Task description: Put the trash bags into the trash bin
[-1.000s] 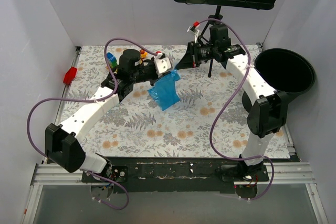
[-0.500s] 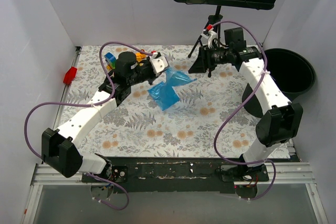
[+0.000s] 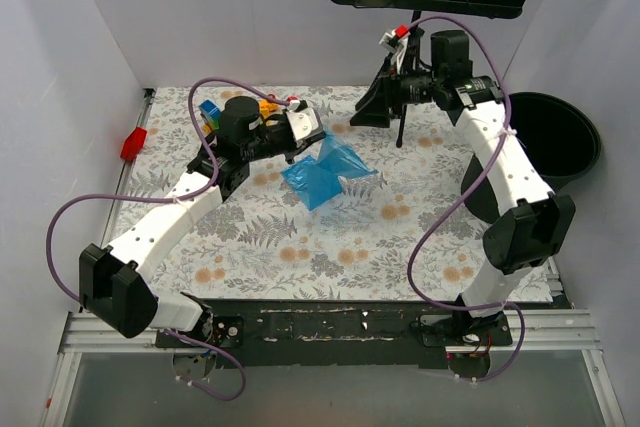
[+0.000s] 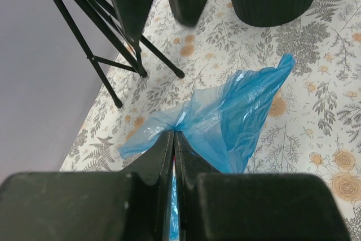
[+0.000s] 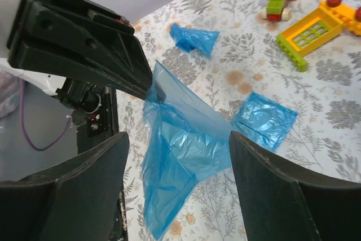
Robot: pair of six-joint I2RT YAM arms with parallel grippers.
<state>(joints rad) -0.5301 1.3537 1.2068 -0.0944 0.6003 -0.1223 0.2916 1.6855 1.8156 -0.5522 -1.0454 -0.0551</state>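
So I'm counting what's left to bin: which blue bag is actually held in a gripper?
The large loose trash bag, pinched at its edge by the left gripper; the small crumpled wad and the flat folded square lie free on the table.

Stand tripod [image 3: 399, 133] between bag [image 3: 322, 175] and bin [image 3: 560, 134], blocks [image 3: 212, 111] far left, bare surface [image 3: 330, 247] on near side

We see a large, loose, translucent bright-blue film bag [image 3: 342, 159] pinched in the left gripper [image 4: 173, 136], hanging above the desk [image 3: 300, 247] near centre. A flat blue folded bag [image 5: 264, 119] lies just beside it, and a small blue wad [image 5: 194, 38] lies apart. The round black plastic bin [image 3: 560, 132] stands upright at 3 o'clock.
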